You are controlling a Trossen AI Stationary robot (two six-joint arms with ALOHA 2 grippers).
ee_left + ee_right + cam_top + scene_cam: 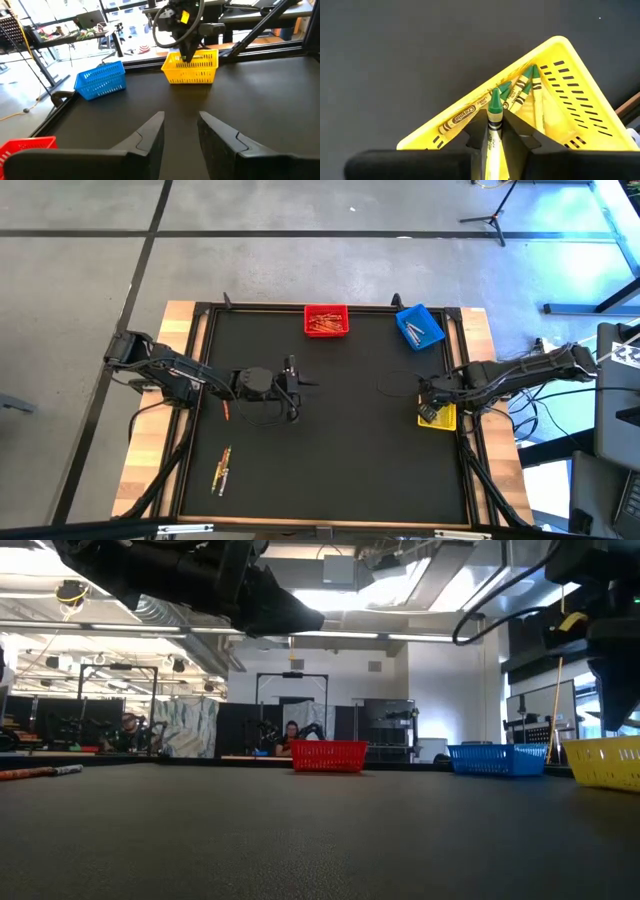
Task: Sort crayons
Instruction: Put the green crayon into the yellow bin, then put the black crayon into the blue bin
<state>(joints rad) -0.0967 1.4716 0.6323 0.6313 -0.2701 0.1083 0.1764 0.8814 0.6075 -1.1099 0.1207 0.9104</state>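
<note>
Black mat, red bin, blue bin

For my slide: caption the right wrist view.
Right gripper holds a green-tipped yellow wax crayon above the yellow slotted plastic bin.

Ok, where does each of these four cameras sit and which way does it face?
High: overhead, straight down on the table, both arms.
Low: table height, level across to the red bin; arms overhead.
Left wrist: past the open left claw toward the yellow bin.
Right wrist: down into the yellow bin, right claw around a crayon.
Shared: the yellow bin shows in all views.
</note>
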